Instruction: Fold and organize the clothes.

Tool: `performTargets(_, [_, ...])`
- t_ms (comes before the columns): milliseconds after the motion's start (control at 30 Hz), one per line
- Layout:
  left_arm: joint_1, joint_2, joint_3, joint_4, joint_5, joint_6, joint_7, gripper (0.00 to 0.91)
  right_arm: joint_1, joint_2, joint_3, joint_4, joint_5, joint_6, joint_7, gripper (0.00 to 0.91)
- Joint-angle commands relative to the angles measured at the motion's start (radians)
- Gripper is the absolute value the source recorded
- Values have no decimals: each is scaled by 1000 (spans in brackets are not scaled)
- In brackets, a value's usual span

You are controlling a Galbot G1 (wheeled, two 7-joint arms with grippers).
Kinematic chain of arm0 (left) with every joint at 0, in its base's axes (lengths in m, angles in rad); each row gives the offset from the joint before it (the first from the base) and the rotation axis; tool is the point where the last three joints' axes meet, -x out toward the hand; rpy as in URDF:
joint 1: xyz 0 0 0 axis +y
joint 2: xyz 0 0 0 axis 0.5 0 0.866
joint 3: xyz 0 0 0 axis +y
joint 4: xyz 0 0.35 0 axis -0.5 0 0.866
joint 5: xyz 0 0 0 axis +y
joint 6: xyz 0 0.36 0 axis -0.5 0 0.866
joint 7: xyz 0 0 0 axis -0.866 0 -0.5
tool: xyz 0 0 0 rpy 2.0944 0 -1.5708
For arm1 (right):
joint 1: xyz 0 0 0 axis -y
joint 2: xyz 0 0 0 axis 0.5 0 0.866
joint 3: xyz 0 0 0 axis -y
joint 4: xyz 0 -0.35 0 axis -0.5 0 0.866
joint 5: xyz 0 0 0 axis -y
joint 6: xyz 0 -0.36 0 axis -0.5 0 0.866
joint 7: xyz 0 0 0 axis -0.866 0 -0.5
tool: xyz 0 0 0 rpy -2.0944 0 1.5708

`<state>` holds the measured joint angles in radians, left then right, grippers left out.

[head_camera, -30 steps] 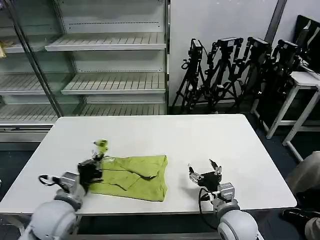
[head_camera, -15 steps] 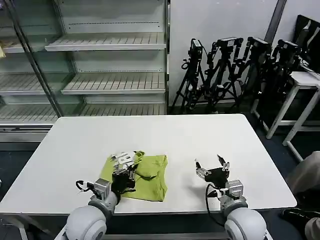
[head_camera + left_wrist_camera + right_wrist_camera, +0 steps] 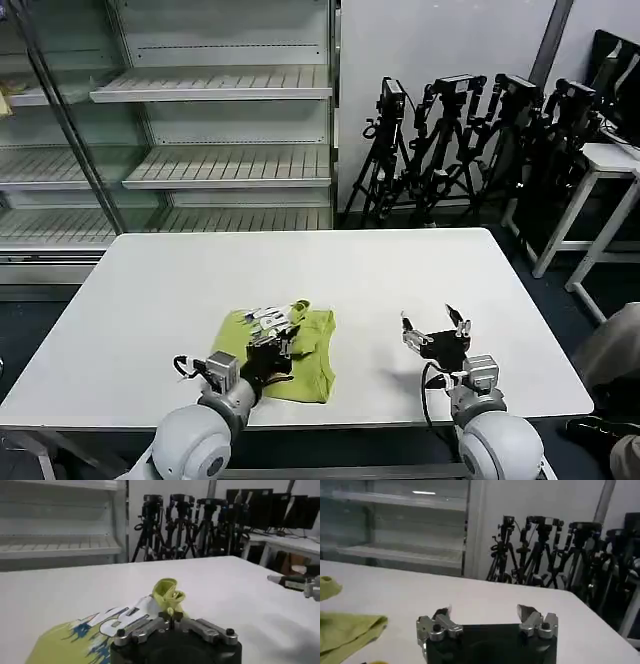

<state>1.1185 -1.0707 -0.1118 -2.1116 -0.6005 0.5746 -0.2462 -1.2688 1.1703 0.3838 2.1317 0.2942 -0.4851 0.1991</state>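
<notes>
grey rounded arms (image 3: 195, 450), black wrists (cabled)

The head camera looks forward and down from above the robot's shoulders, taking in the whole white bench (image 3: 400, 270), with shelves (image 3: 200, 90) in the upper left and tripods (image 3: 470, 140) in the upper right of the frame. The left wrist camera sits low, just behind the left claw (image 3: 172, 622), facing across the bench toward the same tripods. The right wrist camera sits close behind the right claw (image 3: 485, 614), also level with the bench. All 3 views share the bench top, shelves and tripods.
</notes>
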Motion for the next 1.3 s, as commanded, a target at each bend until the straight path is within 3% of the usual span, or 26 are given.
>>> performTargets(33, [-23,-14,23,33,-20,2,-2,343,-3,0,10,9,1,0,0,907])
performTargets(67, [-23,-15,26,30,-21,2,-2,796,-2,0,11,8,2,-1,0,907])
performTargets(100, [-23,-17,27,25,-21,2,0,907,-2,2,11,8,1,-1,0,907])
performTargets(500, [-55,-55,-32,-21,-48,-91,25,907,-2,3,21,1,6,3,-2,907])
performTargets(733, [52,32,-191,36,188,-169,75,907,3,3,21,7,13,10,-4,907])
performTargets(1000, [227,25,-287,62,150,-123,93,907,23,12,26,15,11,17,-3,907])
performTargets(1300, [215,18,-362,117,-76,-40,60,907,24,10,18,13,10,17,-3,907])
